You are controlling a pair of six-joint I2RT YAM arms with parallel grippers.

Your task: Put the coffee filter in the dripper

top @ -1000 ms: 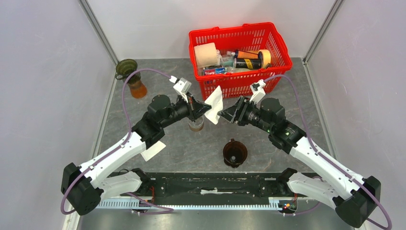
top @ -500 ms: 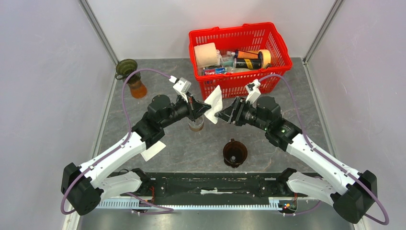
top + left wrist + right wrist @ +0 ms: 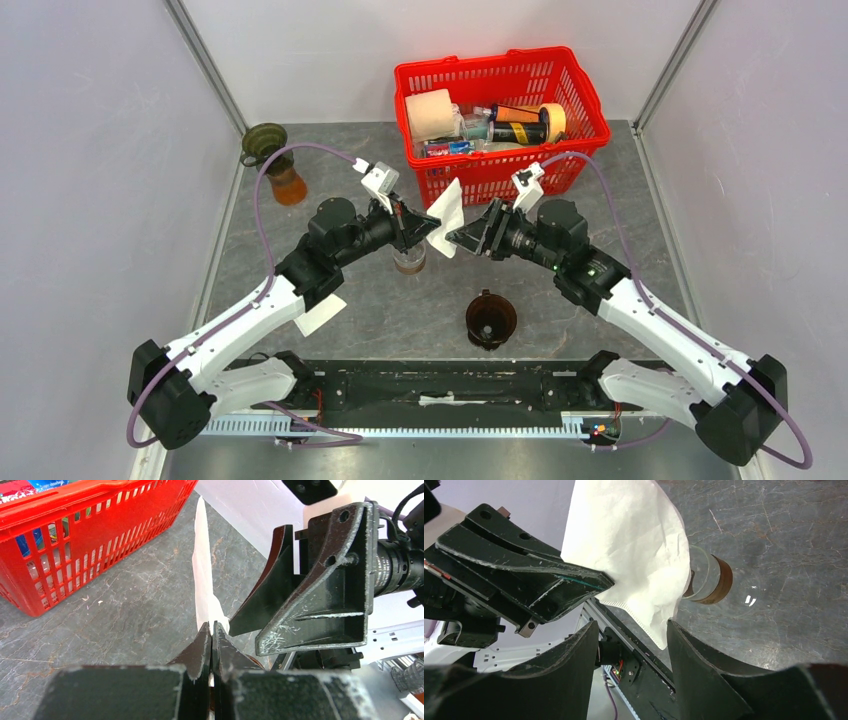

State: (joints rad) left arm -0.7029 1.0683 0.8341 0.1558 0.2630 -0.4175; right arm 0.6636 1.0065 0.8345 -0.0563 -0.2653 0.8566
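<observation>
My left gripper [image 3: 433,229] is shut on a white paper coffee filter [image 3: 449,214] and holds it in the air above the table. The left wrist view shows the filter [image 3: 202,575] edge-on, rising from the shut left gripper [image 3: 212,628]. My right gripper [image 3: 457,238] is open, its tips at the filter's lower edge. In the right wrist view the filter [image 3: 631,540] hangs ahead, and its lower corner lies just inside the open right gripper [image 3: 633,632], next to one finger. A dark brown dripper [image 3: 491,319] stands on the table nearer the bases.
A red basket [image 3: 500,115] of items stands at the back. A small glass jar [image 3: 408,262] stands under the left gripper. An olive funnel on an amber bottle [image 3: 272,160] is at the back left. A white paper [image 3: 320,315] lies under the left arm.
My right gripper has moved left, up to the filter's lower edge. The left gripper and the filter have stayed still.
</observation>
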